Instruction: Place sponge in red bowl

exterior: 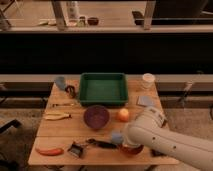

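1. Landmark: the red bowl (132,149) stands at the front edge of the wooden table (75,131); only part of its rim shows, the rest lying behind the white arm (170,142), which reaches in from the right.
2. The gripper (120,139) sits at the left rim of the red bowl, just above it.
3. The sponge (117,137), a small blue-grey pad, shows at the gripper's tip, beside the bowl's left rim. The jaws are closed, apparently pinching the sponge, which seems held clear of the table and not yet inside the bowl.
4. Handling, as a judgement: the pad looks light, soft and compressible, so a pinch across its short sides should hold without slipping; it is not fragile and can be dropped into the hollow.
5. Behind the red bowl and to its left stands the purple bowl (96,116); directly behind it lies an orange fruit (123,115).
6. A paler grey square piece (146,101) lies further back, near the green tray (103,89).
7. Left of the red bowl, along the front edge, lies a dark-handled utensil (102,144).
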{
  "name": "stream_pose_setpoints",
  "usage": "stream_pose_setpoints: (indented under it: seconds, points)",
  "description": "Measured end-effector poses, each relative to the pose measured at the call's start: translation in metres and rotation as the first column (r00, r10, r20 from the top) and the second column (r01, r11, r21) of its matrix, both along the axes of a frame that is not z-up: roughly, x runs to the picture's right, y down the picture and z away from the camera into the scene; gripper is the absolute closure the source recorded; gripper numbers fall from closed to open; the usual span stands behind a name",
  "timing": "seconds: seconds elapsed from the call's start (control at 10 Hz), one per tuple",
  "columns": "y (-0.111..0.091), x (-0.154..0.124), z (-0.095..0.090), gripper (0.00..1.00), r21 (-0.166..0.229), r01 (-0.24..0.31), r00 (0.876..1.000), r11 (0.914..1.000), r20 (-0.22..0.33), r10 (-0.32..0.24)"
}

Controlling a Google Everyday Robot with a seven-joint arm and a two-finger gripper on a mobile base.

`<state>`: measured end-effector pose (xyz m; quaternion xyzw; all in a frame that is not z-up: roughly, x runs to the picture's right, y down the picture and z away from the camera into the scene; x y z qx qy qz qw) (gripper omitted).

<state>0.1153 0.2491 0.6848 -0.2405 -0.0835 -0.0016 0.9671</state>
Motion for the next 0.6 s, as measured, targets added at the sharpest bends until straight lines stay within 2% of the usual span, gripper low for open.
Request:
stream_pose_setpoints:
  seconds: [0.3,0.4,0.6]
  points:
    - [0.008,0.021,-0.007,0.98,0.02,-0.047,0.999,0.9987,-0.023,0.048]
    - [0.006,0.022,-0.012,0.95,0.024,-0.061,0.998,0.9979,-0.02,0.061]
    - [0.005,0.021,-0.013,0.95,0.023,-0.076,0.997,0.9969,-0.002,0.076]
